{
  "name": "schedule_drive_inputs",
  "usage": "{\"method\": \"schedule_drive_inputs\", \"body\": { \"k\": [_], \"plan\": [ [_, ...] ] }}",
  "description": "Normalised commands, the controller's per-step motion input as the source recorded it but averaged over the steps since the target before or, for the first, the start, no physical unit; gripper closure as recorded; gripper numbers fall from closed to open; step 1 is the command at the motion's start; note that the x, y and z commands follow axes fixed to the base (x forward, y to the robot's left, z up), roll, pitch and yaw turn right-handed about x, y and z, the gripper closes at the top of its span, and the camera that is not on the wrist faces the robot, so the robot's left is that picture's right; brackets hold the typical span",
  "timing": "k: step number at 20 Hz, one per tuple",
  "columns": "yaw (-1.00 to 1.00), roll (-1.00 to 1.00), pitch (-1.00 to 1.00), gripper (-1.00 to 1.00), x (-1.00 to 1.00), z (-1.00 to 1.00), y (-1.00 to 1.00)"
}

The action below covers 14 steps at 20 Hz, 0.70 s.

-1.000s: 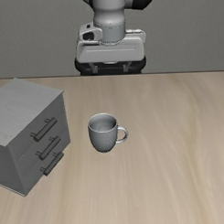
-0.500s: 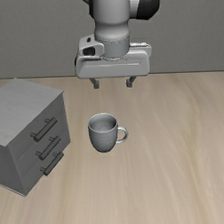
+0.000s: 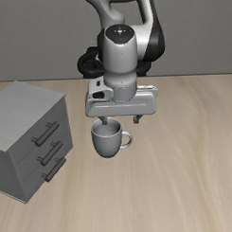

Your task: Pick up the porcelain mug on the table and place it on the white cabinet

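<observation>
Grey porcelain mug [image 3: 108,141] upright on the pale wooden table [image 3: 186,172], with the white-and-grey two-finger gripper [image 3: 121,121] poised directly over it.
The mug stands near the table's middle, open end up, its handle turned toward 3 o'clock. It is on the tabletop, not on the boxy grey-white cabinet [image 3: 23,112], which sits well apart at the mug's 9 o'clock and shows 3 dark bar handles [image 3: 51,153] on its front. The gripper hangs at the mug's 12 o'clock, pointing down, its 2 dark fingers spread wide and holding nothing. 1 finger [image 3: 107,122] is at the mug's rim, and the other is out beyond the handle side, at about 2 o'clock. Whether the nearer finger touches the rim cannot be told.
</observation>
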Motion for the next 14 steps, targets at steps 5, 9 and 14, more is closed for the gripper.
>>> {"method": "schedule_drive_inputs", "body": {
  "k": [5, 9, 14],
  "plan": [
    [0.0, 0.0, 0.0, -1.0, -0.2, -0.8, 0.0],
    [0.0, 0.0, 0.0, 1.0, 0.0, 0.0, 0.0],
    [0.0, 0.0, 0.0, 1.0, 0.0, 0.0, 0.0]
  ]
}}
